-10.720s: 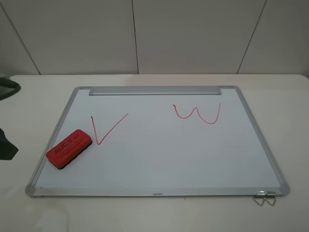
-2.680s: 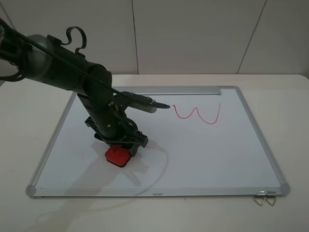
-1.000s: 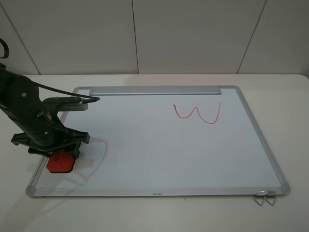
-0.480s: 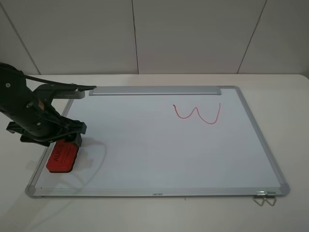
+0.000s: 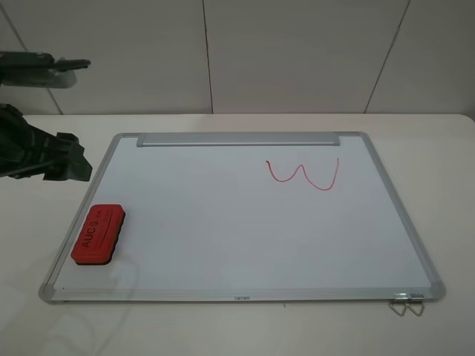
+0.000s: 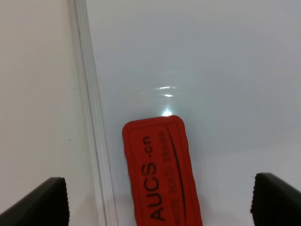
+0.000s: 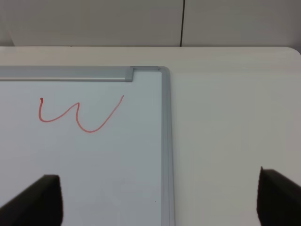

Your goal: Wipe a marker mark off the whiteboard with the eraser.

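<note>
We count one whiteboard (image 5: 245, 222), one red eraser (image 5: 98, 234) lying on its near-left corner, one wavy red squiggle (image 5: 303, 173). Both the left gripper (image 6: 160, 202) and the right gripper (image 7: 155, 200) are spread wide, holding nothing, their fingertips cut off.

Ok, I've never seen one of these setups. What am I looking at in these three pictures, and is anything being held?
It is a two-armed robot at a table. One picture comes from a camera mounted high, the other two from cameras on the wrists. A whiteboard lies flat, with a red eraser resting near its left edge and a wavy red squiggle drawn on it. I see no V-shaped mark. The left pincer hangs open above the eraser, holding nothing. The right pincer is open too, looking down on the squiggle's corner of the board.
</note>
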